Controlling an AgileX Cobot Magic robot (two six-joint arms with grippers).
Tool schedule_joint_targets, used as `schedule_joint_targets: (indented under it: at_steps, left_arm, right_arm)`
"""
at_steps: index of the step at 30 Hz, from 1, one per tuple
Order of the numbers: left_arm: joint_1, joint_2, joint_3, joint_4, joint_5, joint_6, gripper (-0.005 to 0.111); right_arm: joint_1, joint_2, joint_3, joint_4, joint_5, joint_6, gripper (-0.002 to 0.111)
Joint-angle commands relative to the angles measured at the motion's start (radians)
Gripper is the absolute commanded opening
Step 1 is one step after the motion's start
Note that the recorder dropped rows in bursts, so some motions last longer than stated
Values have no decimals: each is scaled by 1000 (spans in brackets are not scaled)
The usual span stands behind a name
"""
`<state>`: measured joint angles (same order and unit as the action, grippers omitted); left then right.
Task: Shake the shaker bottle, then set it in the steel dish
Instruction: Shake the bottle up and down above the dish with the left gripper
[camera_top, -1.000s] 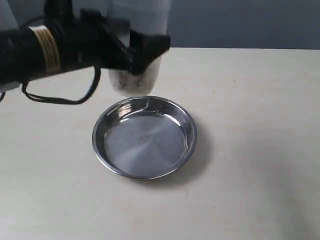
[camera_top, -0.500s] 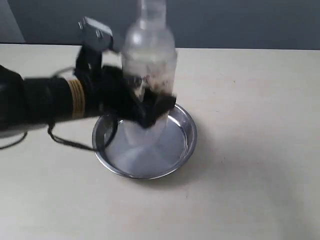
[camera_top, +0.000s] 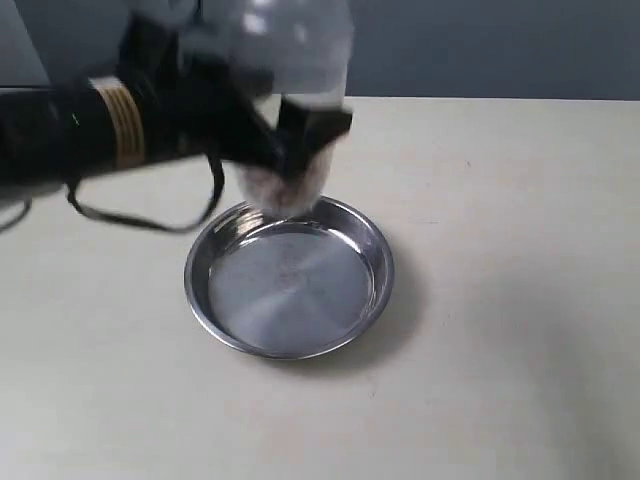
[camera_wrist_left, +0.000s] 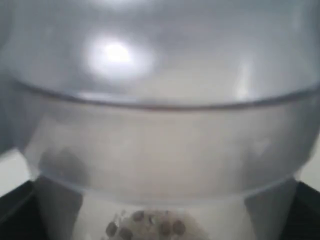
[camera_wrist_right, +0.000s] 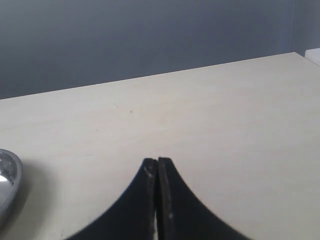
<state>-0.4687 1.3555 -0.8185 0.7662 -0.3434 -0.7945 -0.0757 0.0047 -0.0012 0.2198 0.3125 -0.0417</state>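
Observation:
The frosted shaker bottle (camera_top: 293, 70) hangs blurred in the air over the far rim of the steel dish (camera_top: 350, 295), its top cut off by the picture's upper edge. My left gripper (camera_top: 292, 135) is shut on its body, reaching in from the left. Brownish granules (camera_top: 280, 185) lie at the bottle's bottom. In the left wrist view the bottle (camera_wrist_left: 160, 125) fills the picture, granules (camera_wrist_left: 145, 229) low down, a dark finger (camera_wrist_left: 15, 210) at each side. My right gripper (camera_wrist_right: 157, 162) is shut and empty above bare table; the dish's rim (camera_wrist_right: 10, 175) shows at that view's edge.
The dish sits on a pale beige tabletop (camera_top: 510, 250), in front of a dark grey-blue wall (camera_top: 480, 45). A black cable (camera_top: 150, 222) loops under the left arm. The right arm does not show in the exterior view.
The bottle has been moving up and down: high a second ago, low over the dish half a second ago, now raised again with the left arm.

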Motion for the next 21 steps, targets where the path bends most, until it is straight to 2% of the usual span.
schedule_joint_targets:
  at_steps: [1,4,7,10,14,16,18,19,20,21]
  left_arm:
    - [-14,33,62,-19,189,-8,0]
    - [-14,130,142,-14,150,-8,0]
    - [-24,37,74,8,59,-8,0]
    - [-24,-2,40,-26,63,-10,0]
    - [-23,149,134,-51,82,-12,0]
    - [-38,167,138,-42,14,-37,0]
    - [-51,155,138,4,-117,-26,0]
    - [-51,152,127,16,-114,4,0]
    - [-43,150,115,-10,-55,57,0]
    - [-19,150,96,-108,52,148,0]
  right_arm:
    - [-3,-5,1,0,-7,-2,-1]
    - [-3,-5,1,0,-7,-2,-1]
    - [-3,-5,1,0,-7,-2,-1]
    - [-3,-5,1,0,-7,-2,-1]
    - [-3,-5,1,0,-7,-2,-1]
    - [-3,-5,1,0,-7,-2,-1]
    - [-3,-5,1,0,-7,-2,-1]
    - [-3,-5,1,0,-7,-2,-1]
    - [-3,-5,1,0,-7,-2,-1]
    - [-3,-5,1,0,-7,-2,-1]
